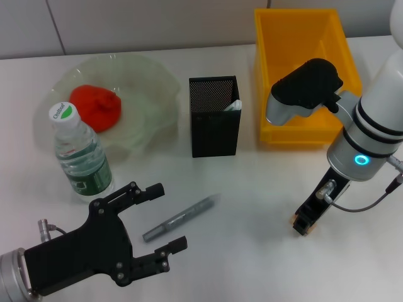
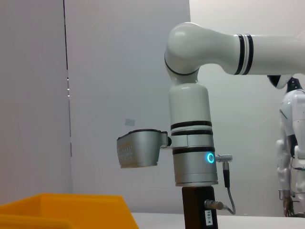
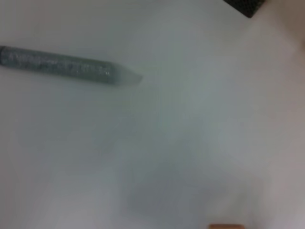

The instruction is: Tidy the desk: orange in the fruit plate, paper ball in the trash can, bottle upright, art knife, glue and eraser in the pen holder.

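The orange (image 1: 95, 107) already lies in the fruit plate (image 1: 154, 85), and the bottle (image 1: 80, 156) stands upright just in front of the plate, on the robot's left. The pen holder (image 1: 215, 117) stands mid-desk with something pale leaning in its near right corner, probably one of the small items, though it is too little seen to name. The trash can (image 1: 275, 50) sits behind on the right; the right arm hides part of its inside, and no paper ball shows on the desk, so that step is likely done.

What clearly remains is the art knife (image 1: 181, 218), a slim grey stick lying flat on the bare table (image 1: 252, 189) in front of the pen holder; it also shows in the right wrist view (image 3: 62, 67).

The left gripper (image 1: 165, 217) is raised at the near left with its fingers spread wide, the knife's near end showing between their tips, holding nothing. The right gripper (image 1: 305, 224) points down at the table, well right of the knife; whether its fingers are apart or together cannot be told.
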